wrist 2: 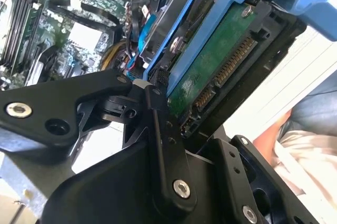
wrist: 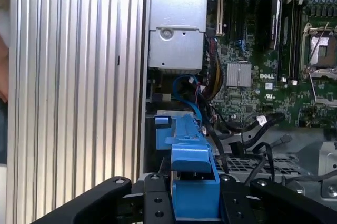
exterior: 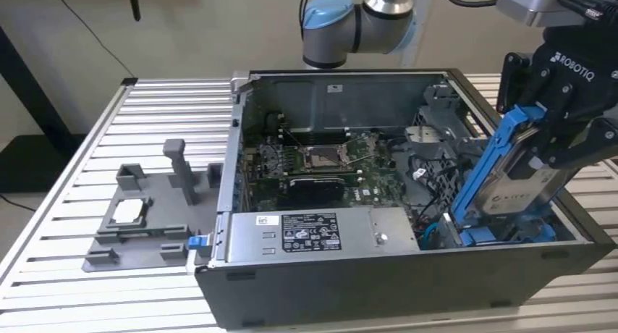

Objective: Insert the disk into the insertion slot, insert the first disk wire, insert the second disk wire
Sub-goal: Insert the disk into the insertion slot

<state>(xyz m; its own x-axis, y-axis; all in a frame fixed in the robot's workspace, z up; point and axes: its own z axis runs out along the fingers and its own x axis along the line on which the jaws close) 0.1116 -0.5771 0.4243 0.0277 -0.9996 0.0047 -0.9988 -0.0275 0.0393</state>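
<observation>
Gripper (exterior: 560,146) is clamped on the disk (exterior: 526,181), holding it tilted over the insertion slot (exterior: 502,235). The lower end is maybe just entering, hard to tell. It's stiff, weighty and fragile, so grip the blue carrier (exterior: 483,175) sides, not the connector (wrist 2: 231,66).

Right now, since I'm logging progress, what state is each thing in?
disk: steeply tilted, gripped, lower end down at the insertion slot, not seated.
end effector: shut on the disk.
insertion slot: disk not yet lying flat in it.
computer case: side panel off, interior exposed.
</observation>
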